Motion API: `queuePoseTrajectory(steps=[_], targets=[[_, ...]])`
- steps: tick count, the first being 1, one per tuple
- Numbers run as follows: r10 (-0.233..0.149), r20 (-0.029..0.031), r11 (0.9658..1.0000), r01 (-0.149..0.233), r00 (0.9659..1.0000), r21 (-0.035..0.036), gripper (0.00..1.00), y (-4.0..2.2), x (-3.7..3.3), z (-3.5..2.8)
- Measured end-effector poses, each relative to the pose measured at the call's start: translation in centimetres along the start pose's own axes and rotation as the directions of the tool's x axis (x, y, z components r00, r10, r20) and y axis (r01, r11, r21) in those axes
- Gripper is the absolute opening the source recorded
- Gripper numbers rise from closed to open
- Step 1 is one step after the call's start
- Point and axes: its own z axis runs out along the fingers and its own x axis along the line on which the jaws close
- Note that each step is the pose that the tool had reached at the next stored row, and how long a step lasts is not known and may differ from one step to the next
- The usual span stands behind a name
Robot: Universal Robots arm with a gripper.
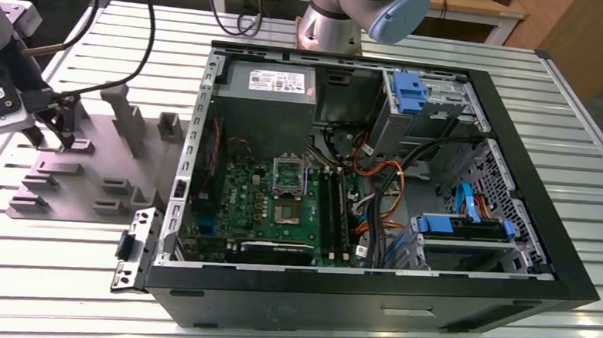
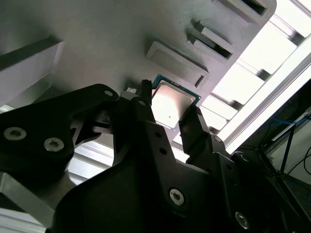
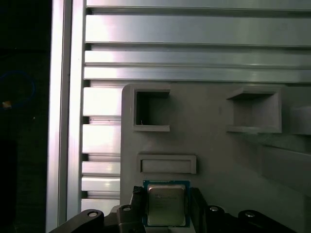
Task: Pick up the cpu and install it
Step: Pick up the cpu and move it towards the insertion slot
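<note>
In the exterior view, the gripper (image 1: 53, 137) stands low over the grey fixture plate (image 1: 83, 192), which lies on the slatted metal table (image 1: 58, 280) at the exterior view's left. The open computer case (image 1: 377, 297) lies well apart from it, more to the exterior view's right, and the green circuit board (image 1: 243, 205) lies flat inside it. The arm base (image 1: 335, 27) stands behind the case. In the second wrist view, the cpu (image 2: 171, 103) sits between the two black fingers (image 2: 193, 128), with its silver top toward the camera and a green rim around it. One finger is against each of two opposite edges, so the jaws are clenched on the chip. The plate is close behind it, and I cannot tell if the chip rests on the plate or is raised from it. In the first wrist view, the cpu is again clamped between the fingers, just beside a low rectangular ridge (image 3: 167, 164) of the plate. Two square pockets (image 3: 151, 110) lie further on.
</note>
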Motion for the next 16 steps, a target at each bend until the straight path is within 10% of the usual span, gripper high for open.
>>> queuePoseTrajectory(steps=[16], targets=[[0.000, 0.0000, 1.0000, 0.000, 1.0000, 0.0000, 0.47, 0.01, 0.00, -0.28]])
